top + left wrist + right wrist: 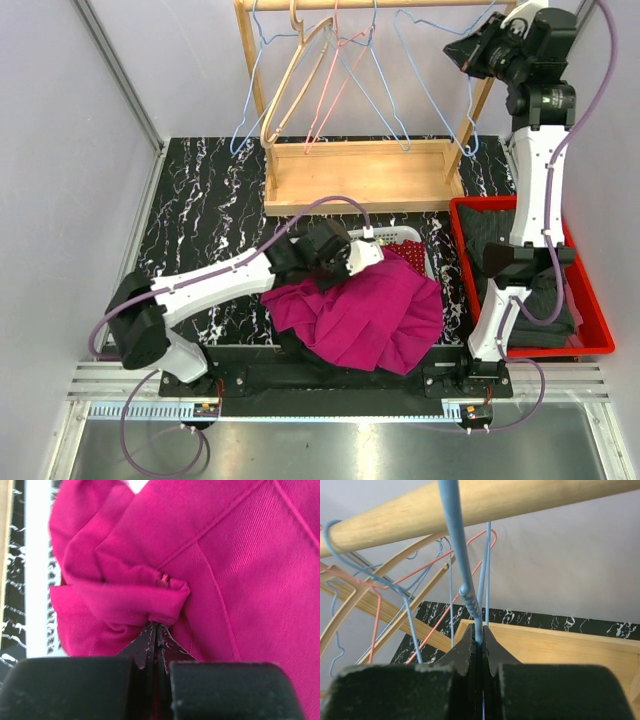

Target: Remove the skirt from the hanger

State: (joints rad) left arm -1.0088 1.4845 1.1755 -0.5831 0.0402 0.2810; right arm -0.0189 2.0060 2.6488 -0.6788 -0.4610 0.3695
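The magenta skirt (375, 310) lies bunched over a white basket (412, 240) at the table's front middle. My left gripper (345, 255) is at the skirt's upper left edge, and in the left wrist view it (156, 626) is shut on a fold of the skirt (150, 605). My right gripper (463, 52) is raised at the rack's right end. In the right wrist view it (479, 632) is shut on the neck of a blue wire hanger (465, 589), which hangs bare from the wooden rail (485, 500).
The wooden rack (360, 175) stands at the back with several more hangers (300, 90) of wood, pink wire and blue wire on its rail. At the right, a red tray (590, 300) holds dark clothes. The right arm's lower links rise in front of that tray.
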